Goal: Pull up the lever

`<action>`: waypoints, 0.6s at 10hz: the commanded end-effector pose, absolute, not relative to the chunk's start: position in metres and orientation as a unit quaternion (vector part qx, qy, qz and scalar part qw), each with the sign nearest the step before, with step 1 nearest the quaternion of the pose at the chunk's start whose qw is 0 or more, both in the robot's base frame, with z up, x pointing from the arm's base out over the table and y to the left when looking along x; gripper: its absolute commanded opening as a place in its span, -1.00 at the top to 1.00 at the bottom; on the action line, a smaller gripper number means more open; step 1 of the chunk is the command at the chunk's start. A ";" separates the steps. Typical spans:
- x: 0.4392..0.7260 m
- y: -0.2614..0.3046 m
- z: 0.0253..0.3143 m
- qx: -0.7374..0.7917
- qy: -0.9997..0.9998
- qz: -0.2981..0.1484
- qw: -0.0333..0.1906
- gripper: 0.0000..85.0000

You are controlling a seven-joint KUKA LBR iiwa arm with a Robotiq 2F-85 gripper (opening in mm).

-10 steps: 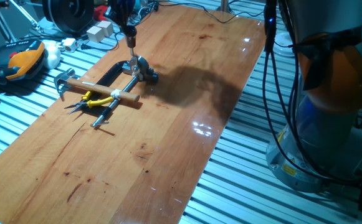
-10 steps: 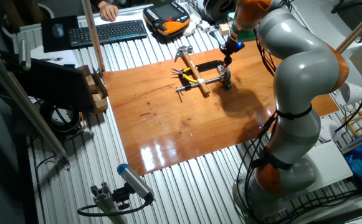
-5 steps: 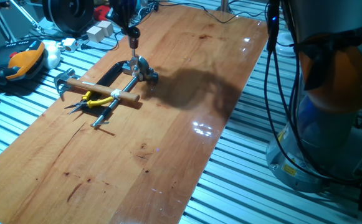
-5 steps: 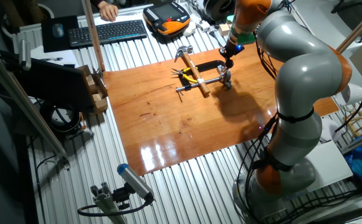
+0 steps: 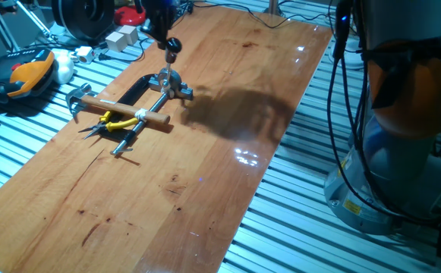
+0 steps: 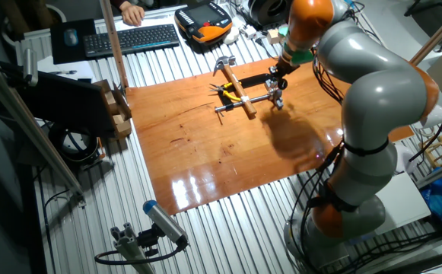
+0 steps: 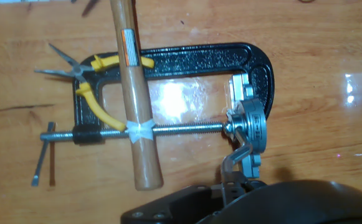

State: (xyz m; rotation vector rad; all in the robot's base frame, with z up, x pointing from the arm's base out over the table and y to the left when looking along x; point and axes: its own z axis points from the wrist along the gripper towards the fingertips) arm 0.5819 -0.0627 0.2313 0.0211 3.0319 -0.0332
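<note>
Evidently the thin metal lever with its dark reddish-brown round knob (image 5: 172, 47) stands near upright above the grey bracket (image 5: 169, 82). The black two-finger gripper (image 5: 162, 28) is at the knob; I cannot tell its finger spread. The pull looks nearly complete.

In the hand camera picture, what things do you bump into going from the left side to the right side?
T-bar handle of the clamp screw → yellow pliers → hammer's wooden shaft → grey metal bracket → curved end of the black C-clamp.
</note>
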 end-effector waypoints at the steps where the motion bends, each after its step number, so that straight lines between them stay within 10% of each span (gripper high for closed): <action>1: 0.579 -0.064 0.230 0.005 0.998 -0.011 0.055 1.00; 6: 0.571 -0.069 0.224 -0.002 0.998 -0.014 0.062 1.00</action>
